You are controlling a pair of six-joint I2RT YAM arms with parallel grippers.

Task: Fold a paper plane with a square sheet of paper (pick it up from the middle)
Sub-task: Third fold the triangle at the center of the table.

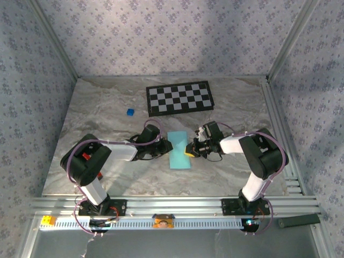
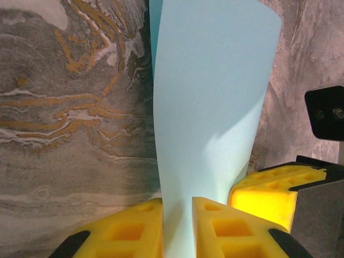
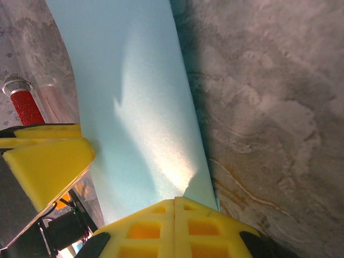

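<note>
The square sheet of paper (image 1: 180, 150) is light blue and folded into a narrow strip in the middle of the marble table. My left gripper (image 1: 167, 146) meets it from the left. In the left wrist view the paper (image 2: 215, 107) rises between the two yellow fingers and fills the narrow gap of my left gripper (image 2: 177, 215). My right gripper (image 1: 190, 149) comes in from the right. In the right wrist view its jaws are pressed together, and my right gripper (image 3: 174, 201) has its tips against the paper (image 3: 134, 107) near the paper's edge.
A black-and-white checkerboard (image 1: 179, 98) lies behind the paper. A tiny dark-blue cube (image 1: 129, 112) sits to its left. Patterned walls close in the table on three sides, and a metal rail (image 1: 172, 207) runs along the near edge.
</note>
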